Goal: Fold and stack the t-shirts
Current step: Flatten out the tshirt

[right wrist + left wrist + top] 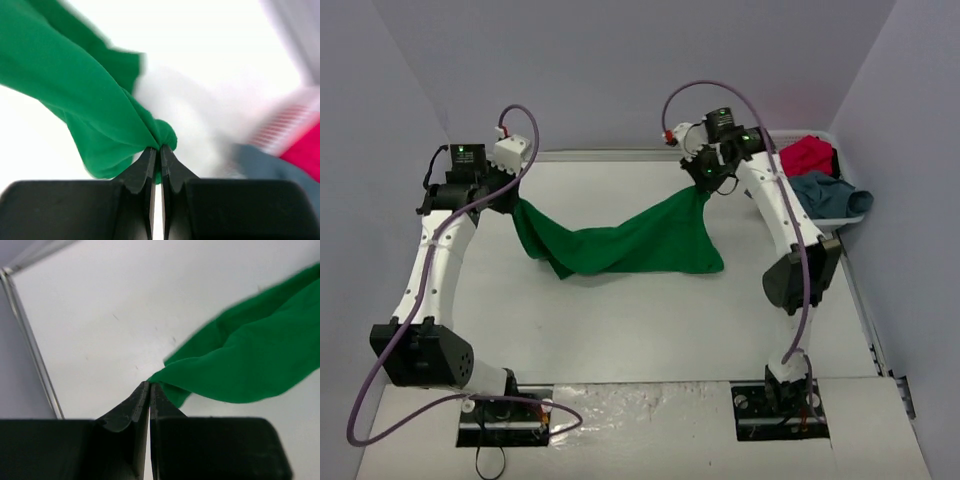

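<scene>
On the left, the left pincer (508, 202) is closed tight on one end of the green t-shirt (620, 245). In the left wrist view its two dark fingers (135, 407) meet almost flush at the tips, nipping a thin edge of the cloth (250, 365), which spreads away to the right above the pale desk (125, 305).

Between the arms the green shirt hangs in a sagging band, raised at both ends. Its middle and lower edge droop in the air above the desk (620, 330).

Further right, the right pincer (705, 180) is clamped on the other end of the shirt. The right wrist view shows the jaws pressed together on a bunched knot of green cloth (75, 90) at the tips (156, 148).

At the far right edge of the desk stands a white basket (835, 217). The red t-shirt (807, 155) lies crumpled in it, with the grey-blue t-shirt (825, 193) just in front, spilling over the basket's rim. Both appear blurred in the right wrist view, red (305, 150) beside grey-blue (265, 165).
</scene>
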Robot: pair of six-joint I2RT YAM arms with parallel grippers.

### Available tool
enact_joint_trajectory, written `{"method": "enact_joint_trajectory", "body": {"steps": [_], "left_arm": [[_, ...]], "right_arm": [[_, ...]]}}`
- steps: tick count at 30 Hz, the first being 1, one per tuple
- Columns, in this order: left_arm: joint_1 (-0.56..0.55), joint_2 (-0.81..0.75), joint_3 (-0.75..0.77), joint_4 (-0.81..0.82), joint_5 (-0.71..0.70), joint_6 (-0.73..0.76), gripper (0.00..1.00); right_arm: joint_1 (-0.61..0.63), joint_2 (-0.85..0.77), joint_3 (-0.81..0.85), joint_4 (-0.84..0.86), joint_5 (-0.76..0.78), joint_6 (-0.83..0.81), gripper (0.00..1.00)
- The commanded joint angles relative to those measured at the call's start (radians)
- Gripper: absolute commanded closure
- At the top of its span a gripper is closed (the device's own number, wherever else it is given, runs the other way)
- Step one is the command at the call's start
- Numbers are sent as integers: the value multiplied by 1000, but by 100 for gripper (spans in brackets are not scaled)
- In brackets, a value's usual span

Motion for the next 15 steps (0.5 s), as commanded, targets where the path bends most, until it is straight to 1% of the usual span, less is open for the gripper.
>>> {"method": "enact_joint_trajectory", "body": {"steps": [1, 2, 3, 4, 6, 7, 8, 9, 10, 11, 12, 13, 14, 15], "left_arm": [[8, 113, 265, -47, -56, -87, 98], [8, 145, 384, -60, -52, -102, 97], [8, 148, 431, -80, -40, -130, 98], [8, 148, 468, -90, -29, -141, 98], [8, 113, 514, -111, 2, -158, 98], [8, 61, 504, -111, 32, -156, 98], [8, 61, 482, -110, 45, -156, 98], [8, -8, 408, -101, 59, -138, 98], [8, -49, 358, -96, 83, -123, 98], [8, -132, 311, -96, 95, -104, 98], [8, -170, 213, -111, 105, -57, 98], [8, -210, 165, -123, 127, -34, 97], [8, -287, 118, -140, 140, 13, 98], [8, -321, 70, -181, 152, 43, 98]], "right_arm": [[-59, -9, 167, 0, 107, 36, 100], [-66, -18, 185, 3, 100, 37, 100], [-77, -26, 214, 4, 75, 42, 100], [-106, -46, 214, 11, -4, 48, 100], [-122, -125, 196, 17, -66, 50, 100], [-122, -197, 149, 18, -104, 38, 100], [-122, -239, 110, 23, -120, 33, 100], [-122, -279, 64, 32, -133, 25, 100], [-122, -363, -44, 37, -143, 16, 100], [-122, -404, -103, 38, -158, 1, 100], [-120, -443, -167, 34, -167, -7, 100], [-116, -525, -301, 29, -172, -18, 100], [-108, -569, -370, 26, -178, -39, 100], [-100, -607, -439, 14, -173, -54, 100]]}}
